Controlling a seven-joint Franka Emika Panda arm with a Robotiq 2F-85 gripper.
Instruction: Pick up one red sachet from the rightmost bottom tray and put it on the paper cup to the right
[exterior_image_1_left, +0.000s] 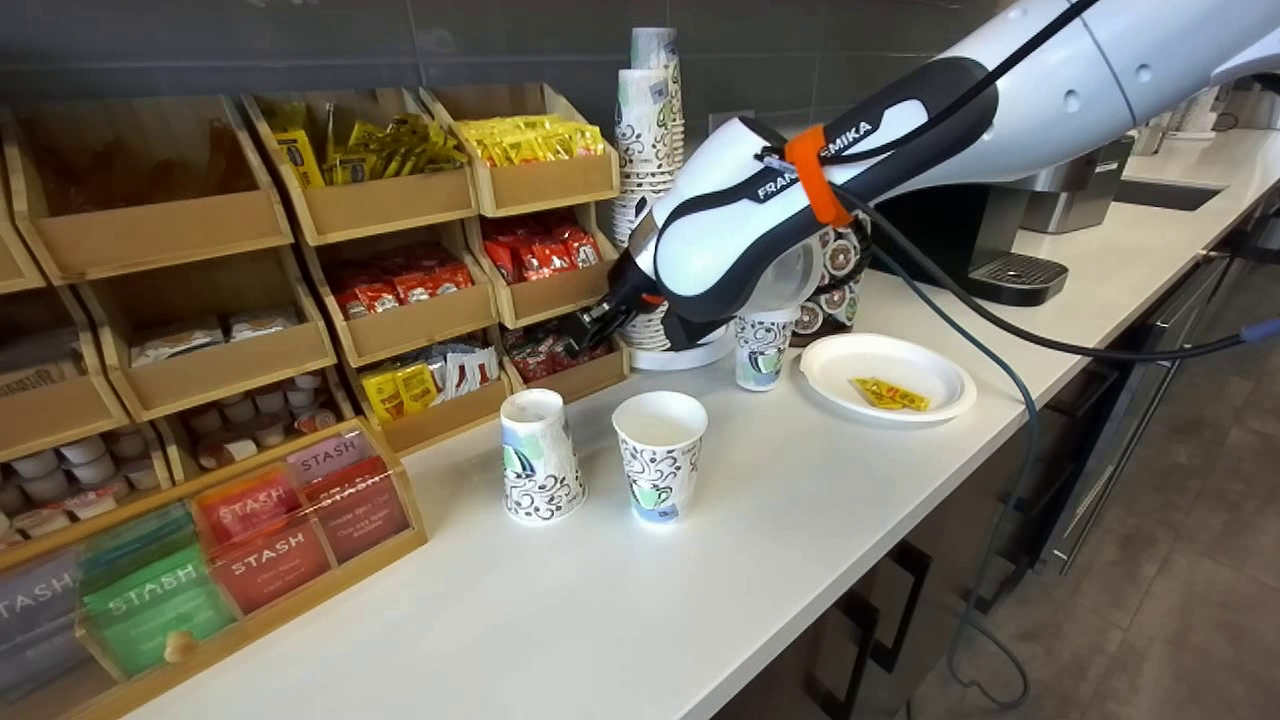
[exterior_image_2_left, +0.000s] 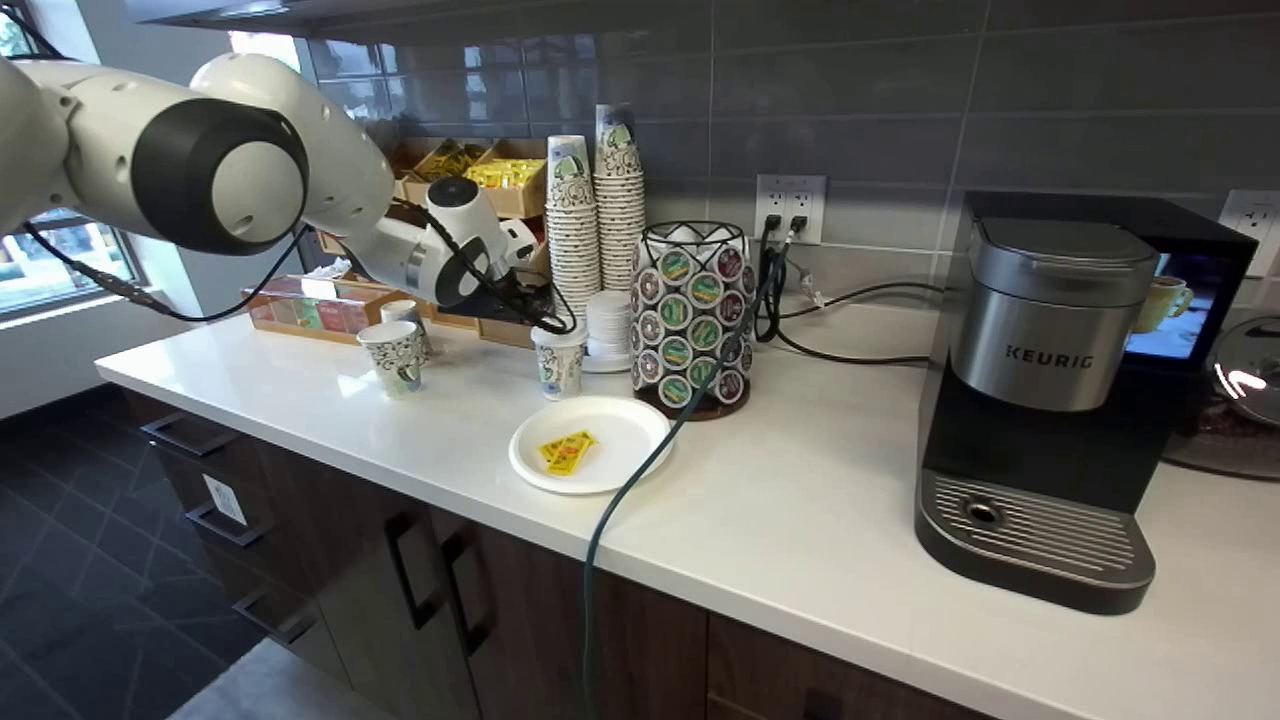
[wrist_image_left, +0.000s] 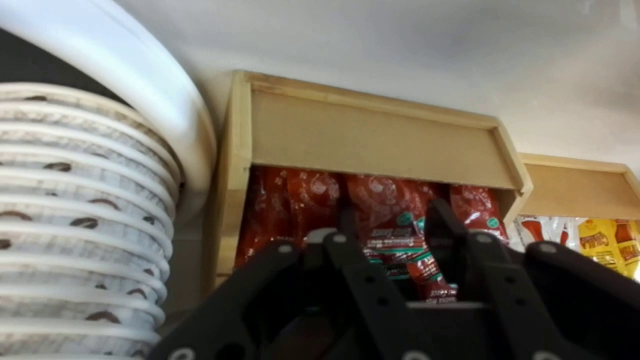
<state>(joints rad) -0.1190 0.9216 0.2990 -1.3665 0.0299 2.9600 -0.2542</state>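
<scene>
The rightmost bottom tray (exterior_image_1_left: 575, 378) is a light-wood bin low in the rack; its front panel (wrist_image_left: 380, 135) fills the middle of the wrist view. Red sachets (wrist_image_left: 382, 200) lie in it, several overlapping; some show in an exterior view (exterior_image_1_left: 533, 358). My gripper (wrist_image_left: 395, 220) is open, its two fingers apart over the sachets, nothing visibly clamped. In an exterior view the gripper (exterior_image_1_left: 582, 335) is at the tray's opening. An upright paper cup (exterior_image_1_left: 660, 460) stands beside an upside-down cup (exterior_image_1_left: 542, 460). Another upright paper cup (exterior_image_1_left: 762, 352) stands farther right.
Tall cup stacks (wrist_image_left: 75, 225) stand close beside the tray. A bin with yellow packets (wrist_image_left: 600, 245) adjoins its other side. A white plate (exterior_image_2_left: 630, 410) holds yellow packets. A coffee-pod carousel (exterior_image_2_left: 690, 310) stands behind it. A cable (exterior_image_2_left: 640, 480) hangs over the counter.
</scene>
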